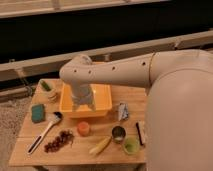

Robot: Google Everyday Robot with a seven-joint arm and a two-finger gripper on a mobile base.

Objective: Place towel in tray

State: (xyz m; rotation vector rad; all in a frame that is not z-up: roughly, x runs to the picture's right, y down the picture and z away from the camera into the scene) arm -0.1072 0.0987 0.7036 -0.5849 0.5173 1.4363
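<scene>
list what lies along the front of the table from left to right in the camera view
grapes → orange object → banana → metal cup → green cup. The gripper is farther back, over the yellow tray.

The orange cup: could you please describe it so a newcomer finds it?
On the wooden table sits a yellow tray, with the gripper hanging over it. The orange cup stands before the tray's near rim, right of the grapes; nothing else is orange.

The yellow tray (102, 95), shallow and rectangular, sits flat on the desk (75, 154), directly beneath the pincer (83, 104), which hangs above it. A pale patch at the pincer's tip may be the towel; I cannot tell.
</scene>
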